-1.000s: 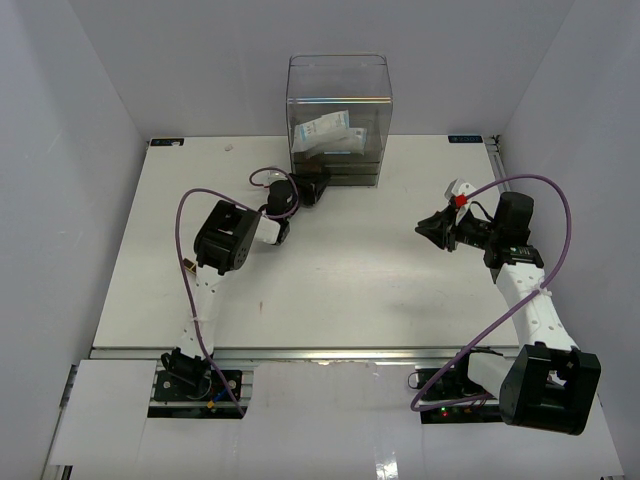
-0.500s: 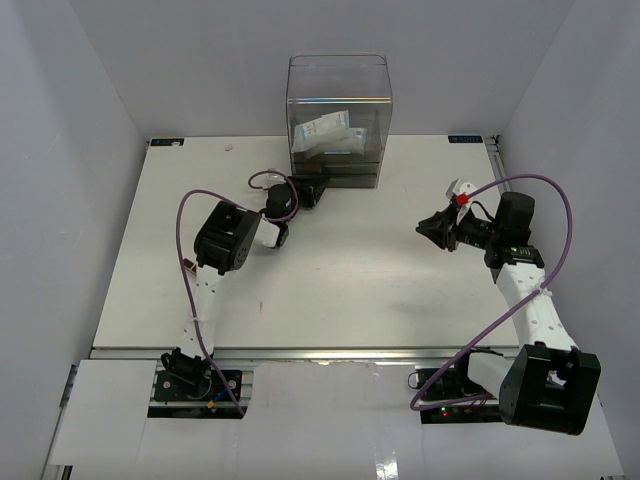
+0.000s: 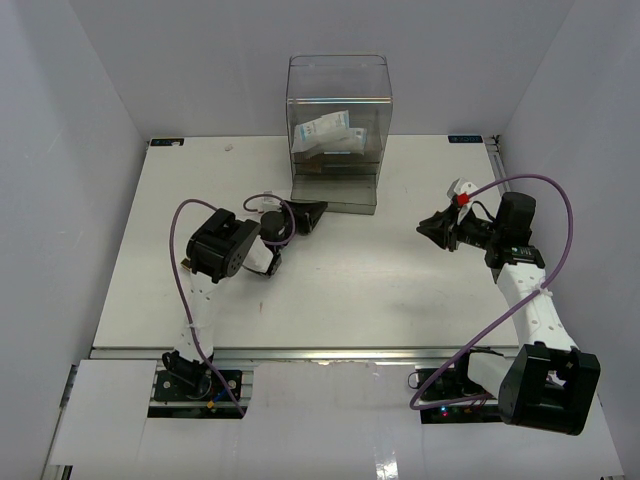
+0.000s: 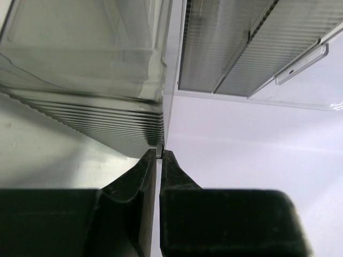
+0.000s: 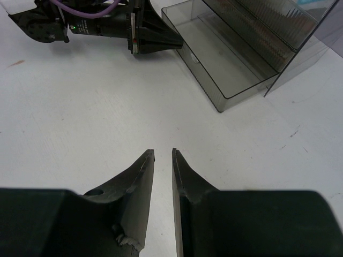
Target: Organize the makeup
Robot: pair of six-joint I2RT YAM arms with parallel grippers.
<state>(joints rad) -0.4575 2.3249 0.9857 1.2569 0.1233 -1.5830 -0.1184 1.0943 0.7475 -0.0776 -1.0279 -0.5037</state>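
Left claw [image 4: 158, 156] is closed on the front edge of the bottom drawer [image 3: 335, 199], pulled out of the clear box [image 3: 338, 120] probably to receive makeup, while sachets [image 3: 328, 133] are seen inside and the right claw [image 5: 163, 155], nearly together, holds nothing above the surface [image 3: 350, 280].

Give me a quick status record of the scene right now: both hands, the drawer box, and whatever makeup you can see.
left hand: at the near left corner of the bottom drawer, jaws nearly shut on its front edge
bottom drawer: pulled out toward the arms, looks empty
right hand: above bare table, right of the box, jaws nearly closed, holding nothing
drawer box: clear, at the far middle of the table
sachet packets: white-blue, inside the upper part of the box
other makeup: none visible on the table
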